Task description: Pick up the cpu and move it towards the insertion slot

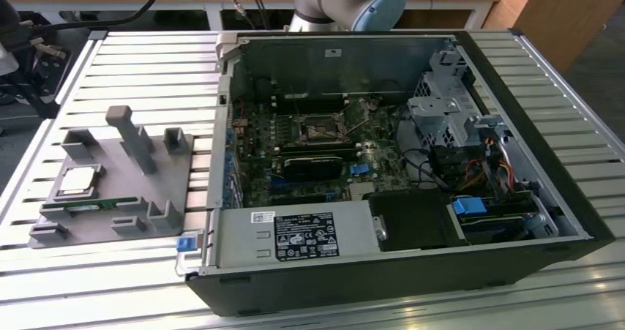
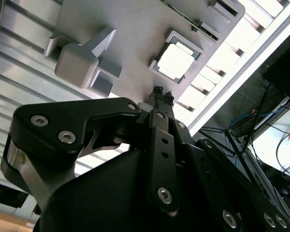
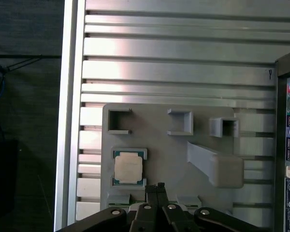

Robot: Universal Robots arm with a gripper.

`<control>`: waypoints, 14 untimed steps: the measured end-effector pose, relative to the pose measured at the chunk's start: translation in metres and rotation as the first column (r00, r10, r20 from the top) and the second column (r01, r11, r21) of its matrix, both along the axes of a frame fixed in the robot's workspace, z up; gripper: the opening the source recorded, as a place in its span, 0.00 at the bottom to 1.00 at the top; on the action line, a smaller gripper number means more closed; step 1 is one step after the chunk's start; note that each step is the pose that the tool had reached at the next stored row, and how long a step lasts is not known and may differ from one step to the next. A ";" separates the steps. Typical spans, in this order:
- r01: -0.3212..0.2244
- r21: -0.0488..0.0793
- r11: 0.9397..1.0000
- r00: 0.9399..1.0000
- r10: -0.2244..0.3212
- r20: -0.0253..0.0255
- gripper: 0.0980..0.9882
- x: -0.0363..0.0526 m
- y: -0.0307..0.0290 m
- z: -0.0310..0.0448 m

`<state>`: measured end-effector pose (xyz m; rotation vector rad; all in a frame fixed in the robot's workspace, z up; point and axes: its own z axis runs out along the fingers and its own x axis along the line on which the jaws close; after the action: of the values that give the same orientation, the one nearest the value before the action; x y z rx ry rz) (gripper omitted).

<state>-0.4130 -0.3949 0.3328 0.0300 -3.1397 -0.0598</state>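
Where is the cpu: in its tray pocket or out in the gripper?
In. The cpu lies flat in its recess on the grey tray; the gripper, shut and empty, hangs near it.

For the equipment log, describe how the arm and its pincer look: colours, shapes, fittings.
In the exterior view the arm is silver-grey and rounded, with a pale blue cap on its joint. In both wrist views the pincer is matte black. It has broad, flat linkage plates with rounded corners, dotted with silver screw heads, and it narrows to slim fingers.
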 end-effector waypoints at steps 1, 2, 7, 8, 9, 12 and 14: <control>0.000 0.000 1.000 1.000 0.000 0.000 0.01 -0.0001 0.0000 -0.0002; 0.000 0.000 1.000 1.000 0.000 0.000 0.01 -0.0002 0.0000 -0.0005; 0.000 0.000 1.000 1.000 0.000 0.000 0.01 -0.0006 0.0000 -0.0019; 0.000 0.000 1.000 1.000 0.000 0.000 0.01 -0.0007 0.0000 -0.0022; 0.000 0.000 1.000 1.000 0.000 0.000 0.01 -0.0008 0.0000 -0.0026; 0.000 0.000 1.000 1.000 0.000 0.000 0.01 -0.0011 0.0000 -0.0035; 0.000 0.000 1.000 1.000 0.000 0.000 0.01 -0.0013 0.0000 -0.0041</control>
<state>-0.4143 -0.3949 0.3287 0.0300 -3.1393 -0.0598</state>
